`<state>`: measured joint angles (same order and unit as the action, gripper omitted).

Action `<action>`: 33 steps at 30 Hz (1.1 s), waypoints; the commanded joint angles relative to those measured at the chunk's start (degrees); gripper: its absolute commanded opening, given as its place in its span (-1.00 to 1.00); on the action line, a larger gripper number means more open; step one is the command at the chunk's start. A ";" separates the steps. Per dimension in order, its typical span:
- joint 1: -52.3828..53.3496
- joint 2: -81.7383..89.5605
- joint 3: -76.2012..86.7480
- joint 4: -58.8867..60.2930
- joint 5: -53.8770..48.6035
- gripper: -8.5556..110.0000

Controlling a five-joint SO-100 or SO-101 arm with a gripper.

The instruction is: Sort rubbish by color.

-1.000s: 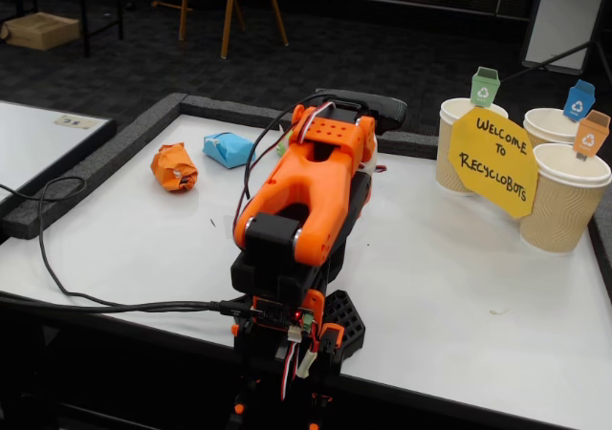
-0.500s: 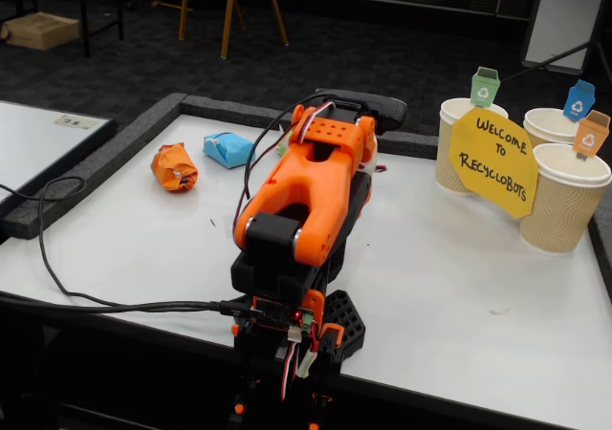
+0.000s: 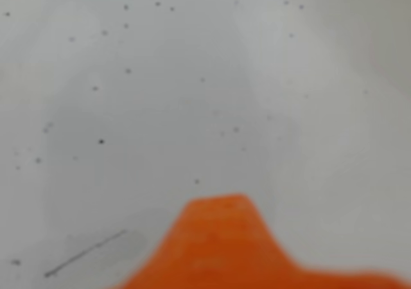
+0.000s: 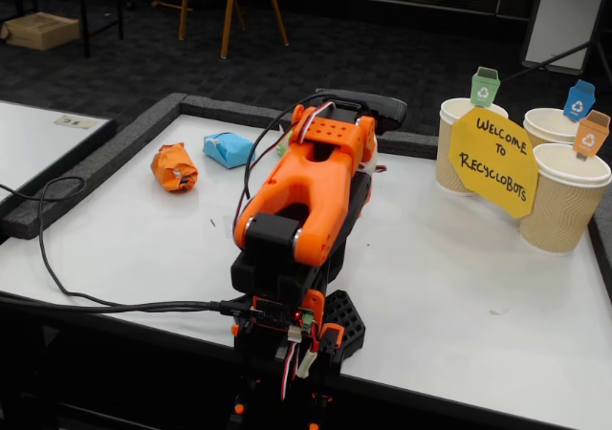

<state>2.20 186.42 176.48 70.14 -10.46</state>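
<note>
Up close, the gripper [image 3: 221, 205] appears in the wrist view only as a blurred orange tip rising from the bottom edge, hanging just over the speckled white table [image 3: 192, 77]; whether its fingers are spread or pressed together cannot be told, and nothing shows between them. In the fixed view the gripper itself is hidden behind the folded orange arm [image 4: 306, 196], which lies tucked over its black base at the near edge of the table.

Taking the arm as the landmark, the orange paper wad [image 4: 174, 166] sits on the table to its left in the fixed view, well apart from it. The light blue paper wad [image 4: 228, 149] lies just beside the orange one, a little farther back and nearer the arm, the two not touching. To the right of the arm, well apart, stand three beige ribbed paper cups [image 4: 564, 205] with green, blue and orange tags, and a yellow sign [image 4: 492, 161] leans against them. A black cable [image 4: 86, 301] runs across the table's left part toward the arm's base.

Compared with the pictures of a second and half a second ago, nothing differs: the arm keeps the same folded pose and both wads, the cups and the sign stay in the same places.
</note>
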 commanded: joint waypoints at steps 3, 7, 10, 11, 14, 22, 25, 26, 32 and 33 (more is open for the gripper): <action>0.35 1.93 -3.43 -0.18 -1.14 -0.85; 0.35 1.93 -3.43 -0.18 -1.14 -0.85; 0.35 1.93 -3.43 -0.18 -1.14 -0.85; 0.35 1.93 -3.43 -0.18 -1.14 -0.85; 0.35 1.93 -3.43 -0.18 -1.14 -0.85; -1.05 1.93 -3.43 -0.35 -1.14 -0.85; -0.97 1.93 -3.43 -0.35 -1.14 -0.85; -0.88 1.93 -3.43 -0.18 -1.14 -0.85; 0.00 1.85 -3.78 -0.35 -1.14 -0.84; 0.00 1.85 -4.31 -0.44 -1.14 -0.83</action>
<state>1.93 186.42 176.48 70.14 -10.46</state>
